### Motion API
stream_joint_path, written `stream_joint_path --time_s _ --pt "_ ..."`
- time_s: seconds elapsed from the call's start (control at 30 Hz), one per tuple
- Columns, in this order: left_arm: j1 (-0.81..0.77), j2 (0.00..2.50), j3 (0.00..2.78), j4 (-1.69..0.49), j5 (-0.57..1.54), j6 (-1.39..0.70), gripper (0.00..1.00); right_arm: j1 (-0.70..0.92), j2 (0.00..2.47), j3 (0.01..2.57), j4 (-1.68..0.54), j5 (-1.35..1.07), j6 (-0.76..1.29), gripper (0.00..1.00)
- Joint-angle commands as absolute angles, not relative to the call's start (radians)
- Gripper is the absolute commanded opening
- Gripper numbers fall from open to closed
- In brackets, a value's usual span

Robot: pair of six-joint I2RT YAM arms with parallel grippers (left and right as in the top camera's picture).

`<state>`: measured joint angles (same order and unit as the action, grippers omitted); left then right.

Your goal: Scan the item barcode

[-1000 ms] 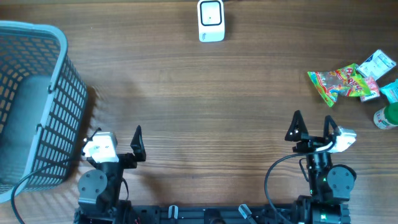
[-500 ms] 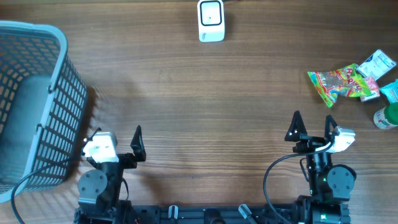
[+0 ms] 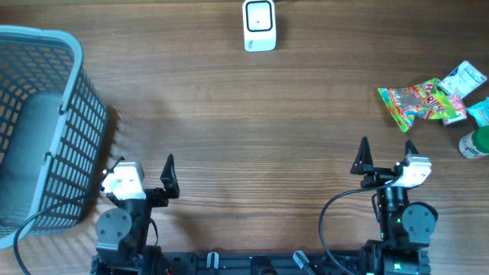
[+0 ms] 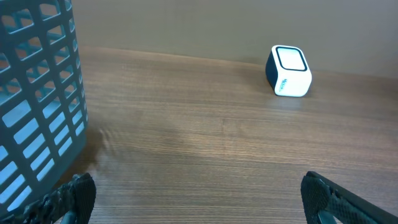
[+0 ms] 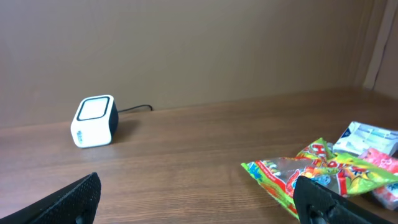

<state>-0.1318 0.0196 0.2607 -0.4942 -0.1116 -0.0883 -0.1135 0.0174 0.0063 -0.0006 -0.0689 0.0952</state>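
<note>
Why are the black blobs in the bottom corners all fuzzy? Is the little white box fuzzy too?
Left wrist view: the black fingers sit too close to the lens, so they blur; the white scanner is sharp. Right wrist view: same fuzzy fingers, clear candy bag. Overhead view: everything sharp, light even.

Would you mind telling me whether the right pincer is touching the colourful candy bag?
Apart. The overhead view shows a plain stretch of bare table between the open right pincer and the colourful candy bag.
</note>
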Motion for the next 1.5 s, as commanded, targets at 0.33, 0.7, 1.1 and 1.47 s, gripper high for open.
stream_joint_path --time_s 0.33,0.7,1.1,1.47 --pt "-0.137 0.014 0.258 -0.492 -0.125 -0.094 1.0 -0.109 0.005 0.005 0.002 -0.051 0.059 1.0" --pt "-0.115 0.014 0.052 -0.025 -0.086 -0.083 1.0 -0.109 0.005 0.005 0.002 -0.051 0.059 1.0" --pt "-0.054 0.012 0.006 -0.079 0.024 0.012 1.0 -0.109 0.005 0.005 0.002 -0.051 0.059 1.0" --pt "-0.054 0.003 0.006 -0.075 0.026 0.019 1.0 -0.109 0.005 0.005 0.002 -0.051 0.059 1.0"
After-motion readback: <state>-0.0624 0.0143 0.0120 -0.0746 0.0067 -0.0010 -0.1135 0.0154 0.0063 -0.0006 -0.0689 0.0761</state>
